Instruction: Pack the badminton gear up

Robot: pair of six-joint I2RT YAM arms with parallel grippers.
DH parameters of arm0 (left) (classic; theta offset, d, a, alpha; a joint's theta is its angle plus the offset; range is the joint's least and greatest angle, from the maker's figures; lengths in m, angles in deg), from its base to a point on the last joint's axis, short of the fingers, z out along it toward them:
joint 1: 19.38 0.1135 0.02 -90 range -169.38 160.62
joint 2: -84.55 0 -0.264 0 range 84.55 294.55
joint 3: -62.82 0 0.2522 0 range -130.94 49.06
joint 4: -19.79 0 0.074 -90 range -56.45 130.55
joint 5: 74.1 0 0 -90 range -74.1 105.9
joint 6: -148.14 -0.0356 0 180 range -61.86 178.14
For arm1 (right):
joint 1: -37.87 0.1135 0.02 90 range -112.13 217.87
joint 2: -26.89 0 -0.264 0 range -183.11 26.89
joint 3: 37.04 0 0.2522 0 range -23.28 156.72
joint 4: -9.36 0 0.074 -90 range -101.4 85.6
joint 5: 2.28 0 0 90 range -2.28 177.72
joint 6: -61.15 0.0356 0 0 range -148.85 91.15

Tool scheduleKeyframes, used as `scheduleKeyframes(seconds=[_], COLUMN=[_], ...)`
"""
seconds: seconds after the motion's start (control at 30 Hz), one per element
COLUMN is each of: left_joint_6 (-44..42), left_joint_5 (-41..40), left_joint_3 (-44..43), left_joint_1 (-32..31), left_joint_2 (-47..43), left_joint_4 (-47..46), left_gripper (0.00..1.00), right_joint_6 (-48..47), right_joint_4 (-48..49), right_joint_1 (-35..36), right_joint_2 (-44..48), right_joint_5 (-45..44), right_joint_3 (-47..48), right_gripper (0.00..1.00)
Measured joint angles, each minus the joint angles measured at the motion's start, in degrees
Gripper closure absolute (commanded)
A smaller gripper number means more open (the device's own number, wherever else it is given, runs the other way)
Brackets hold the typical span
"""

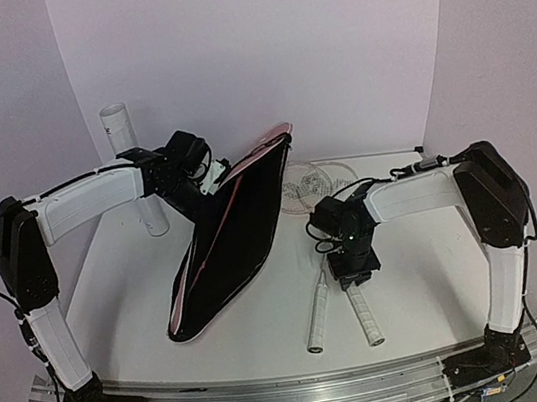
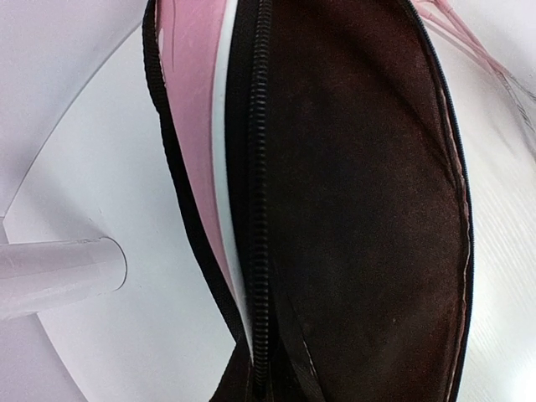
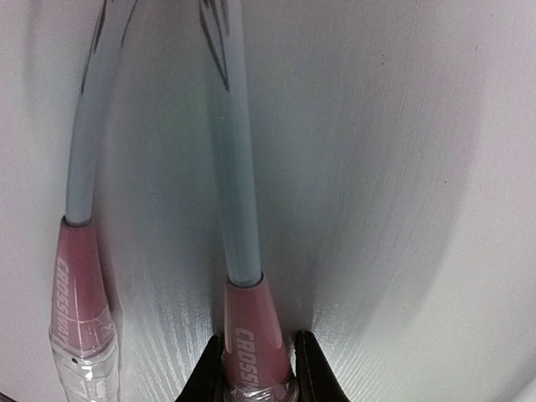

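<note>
Two pink-framed rackets lie side by side on the table, heads [image 1: 309, 187] at the back and white handles toward me. My right gripper [image 1: 352, 267] sits low over them, its fingers [image 3: 209, 375] shut on the pink cone [image 3: 251, 335] of the right racket [image 1: 367, 320]. The left racket [image 1: 317, 323] lies free beside it; its cone shows in the right wrist view [image 3: 79, 285]. My left gripper [image 1: 206, 175] holds the upper edge of the pink bag [image 1: 233, 237] raised, its dark inside [image 2: 368, 209] gaping open beside the zipper [image 2: 255, 167]. No shuttlecocks are in view.
A tall white cardboard tube [image 1: 132, 166] stands at the back left behind the left arm, and shows in the left wrist view [image 2: 59, 272]. The bag's lower end rests on the table near the front left [image 1: 186, 324]. White walls close the back.
</note>
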Motion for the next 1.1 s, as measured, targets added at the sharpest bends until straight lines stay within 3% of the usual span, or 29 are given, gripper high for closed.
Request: scheduleKeyframes(seconds=[0.17, 0.47, 0.73, 1.1], left_joint_6=[0.5, 2.9, 3.9, 4.2], left_joint_5=[0.0, 1.1, 1.2, 1.2], left_joint_3=[0.0, -2.3, -3.5, -3.5], left_joint_1=[0.0, 0.0, 0.1, 0.1], left_joint_2=[0.4, 4.2, 4.9, 4.9], left_joint_4=[-0.8, -1.6, -1.5, -1.6], left_gripper=[1.00, 1.00, 1.00, 1.00], right_joint_6=[1.7, 8.5, 13.1, 15.1], right_joint_4=[1.7, 5.2, 10.5, 11.7], right_joint_1=[0.0, 0.0, 0.0, 0.0], right_joint_2=[2.5, 16.4, 13.4, 12.1], right_joint_5=[1.0, 2.9, 4.6, 4.6], right_joint_3=[-1.2, -10.2, -16.1, -16.6], right_gripper=[1.00, 1.00, 1.00, 1.00])
